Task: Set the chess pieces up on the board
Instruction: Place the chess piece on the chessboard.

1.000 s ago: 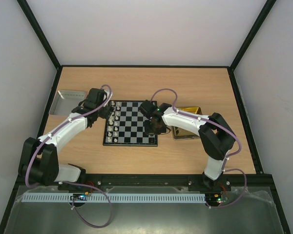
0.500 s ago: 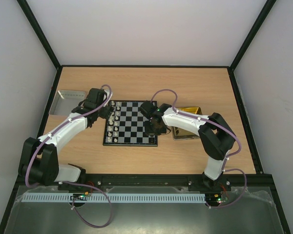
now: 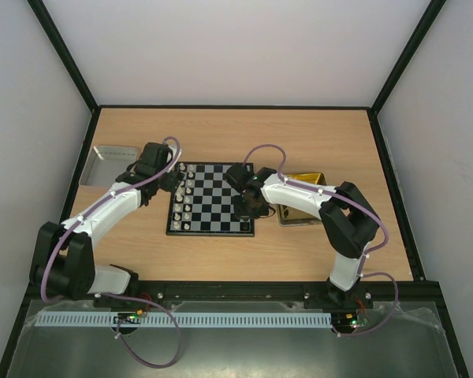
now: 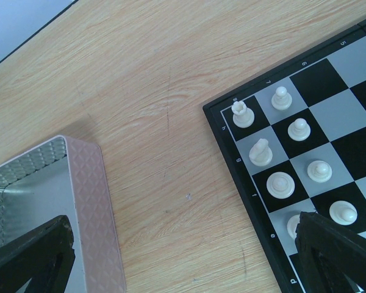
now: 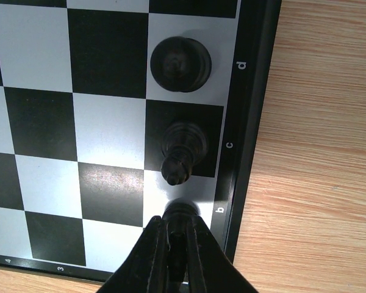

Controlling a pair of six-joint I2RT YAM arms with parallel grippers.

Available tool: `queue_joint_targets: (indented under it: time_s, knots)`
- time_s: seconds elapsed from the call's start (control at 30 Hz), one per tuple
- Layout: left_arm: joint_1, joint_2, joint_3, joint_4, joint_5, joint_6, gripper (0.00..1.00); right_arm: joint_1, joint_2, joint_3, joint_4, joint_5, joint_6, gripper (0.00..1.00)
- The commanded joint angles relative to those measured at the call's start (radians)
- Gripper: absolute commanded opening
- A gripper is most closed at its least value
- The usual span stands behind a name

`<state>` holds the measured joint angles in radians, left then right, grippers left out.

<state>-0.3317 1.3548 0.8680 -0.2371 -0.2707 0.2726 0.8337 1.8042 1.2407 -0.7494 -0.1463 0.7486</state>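
Bottom centre, the right gripper pinched a black piece at the board edge — the left gripper gaped wide, empty.

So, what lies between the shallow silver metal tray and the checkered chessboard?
Only bare wooden tabletop separates the silver metal tray and the checkered chessboard, as the left wrist view shows.
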Motion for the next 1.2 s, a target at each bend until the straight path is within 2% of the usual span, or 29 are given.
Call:
queue_joint_targets:
  time_s: [0.0, 0.9, 1.17]
  knots:
    - [-0.003, -0.007, -0.006, 0.005, -0.002, 0.004, 0.99, 0.007, 0.015, 0.015, -0.009, 0.029, 0.004, 0.08]
    - [-0.003, -0.011, -0.012, 0.008, -0.001, 0.005, 0.99, 0.007, 0.017, 0.034, -0.004, 0.038, 0.015, 0.08]
    - [-0.003, -0.010, -0.012, 0.007, 0.002, 0.005, 0.99, 0.007, 0.018, 0.030, -0.001, 0.031, 0.014, 0.11]
